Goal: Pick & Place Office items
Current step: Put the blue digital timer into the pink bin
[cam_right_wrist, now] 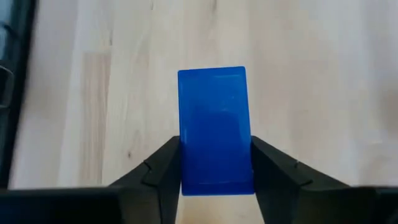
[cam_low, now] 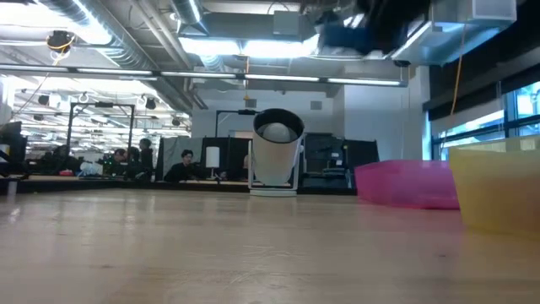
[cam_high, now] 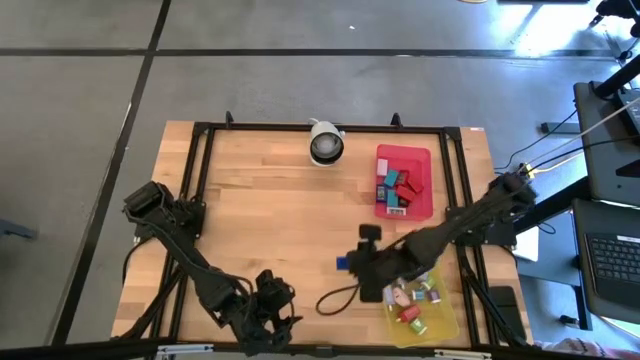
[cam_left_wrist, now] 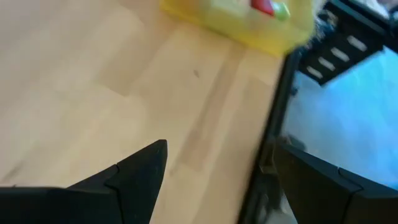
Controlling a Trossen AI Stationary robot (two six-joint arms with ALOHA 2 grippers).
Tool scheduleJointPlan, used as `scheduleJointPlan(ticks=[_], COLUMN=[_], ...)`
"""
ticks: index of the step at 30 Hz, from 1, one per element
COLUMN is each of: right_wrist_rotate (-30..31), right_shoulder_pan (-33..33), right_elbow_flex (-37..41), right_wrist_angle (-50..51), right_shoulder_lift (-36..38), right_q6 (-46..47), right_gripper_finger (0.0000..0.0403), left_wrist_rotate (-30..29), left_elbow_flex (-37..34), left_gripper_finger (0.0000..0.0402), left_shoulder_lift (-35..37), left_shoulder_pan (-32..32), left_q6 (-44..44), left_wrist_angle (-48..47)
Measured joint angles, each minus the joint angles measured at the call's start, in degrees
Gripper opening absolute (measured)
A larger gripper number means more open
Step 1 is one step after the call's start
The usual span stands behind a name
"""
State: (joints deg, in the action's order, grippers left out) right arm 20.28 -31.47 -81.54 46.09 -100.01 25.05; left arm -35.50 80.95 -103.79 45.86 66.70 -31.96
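My right gripper (cam_right_wrist: 216, 171) is shut on a blue flat block (cam_right_wrist: 214, 127), which shows in the high view as a blue speck (cam_high: 342, 264) left of the yellow tray (cam_high: 440, 322). Several small coloured blocks lie in the yellow tray, and several red, blue and teal ones (cam_high: 397, 188) lie in the red tray (cam_high: 425, 160). My left gripper (cam_left_wrist: 221, 180) is open and holds nothing. It is moving near the table's near edge (cam_high: 272, 305). My right gripper pinches the blue block between its two fingers (cam_right_wrist: 163, 171), one on each long side (cam_right_wrist: 184, 168) near one short end. The rest of the block sticks out past the fingertips. The low view shows the block (cam_low: 346, 38) high above the tabletop, lifted clear.
A white round camera (cam_high: 325, 143) stands near the table's far edge, left of the red tray (cam_low: 405, 181). A black cable loops on the wood (cam_high: 335, 298) near the right gripper. A black frame rail (cam_left_wrist: 267, 155) runs along the table edge, and bare wood (cam_high: 260, 210) lies in the middle.
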Motion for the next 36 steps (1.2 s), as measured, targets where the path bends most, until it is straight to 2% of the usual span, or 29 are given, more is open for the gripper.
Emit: scheduleJointPlan(ticks=[7,14,20,25,29,36], right_wrist_rotate=[9.54,19.07,22.30,27.62,31.11,37.27], right_shoulder_pan=[2.15,4.60,6.45,7.21,8.49,11.72], right_elbow_flex=[-0.07,-0.07,-0.07,2.71,10.52,28.07], right_wrist_angle=[3.90,12.80,22.51,24.71,24.44,24.06], right_shoulder_lift=[11.62,19.76,26.04,32.03,38.43,47.51], right_q6=[-3.11,-3.21,-1.29,1.69,8.04,32.73], right_gripper_finger=[0.0162,0.0163,0.0165,0.0166,0.0166,0.0167], left_wrist_rotate=[-3.40,-5.34,-5.27,-4.90,-3.47,-2.91], left_elbow_flex=[0.00,0.00,0.00,0.00,0.00,0.00], left_gripper_finger=[0.0290,0.0290,0.0290,0.0290,0.0290,0.0290], left_shoulder_lift=[0.00,0.00,0.00,0.00,0.00,0.00], left_shoulder_pan=[-5.23,-11.72,-16.77,-20.34,-22.77,-26.03], left_q6=[-0.02,-0.26,-7.18,-11.13,-11.85,-11.98], left_wrist_angle=[-0.01,-0.05,0.31,0.49,0.52,0.72])
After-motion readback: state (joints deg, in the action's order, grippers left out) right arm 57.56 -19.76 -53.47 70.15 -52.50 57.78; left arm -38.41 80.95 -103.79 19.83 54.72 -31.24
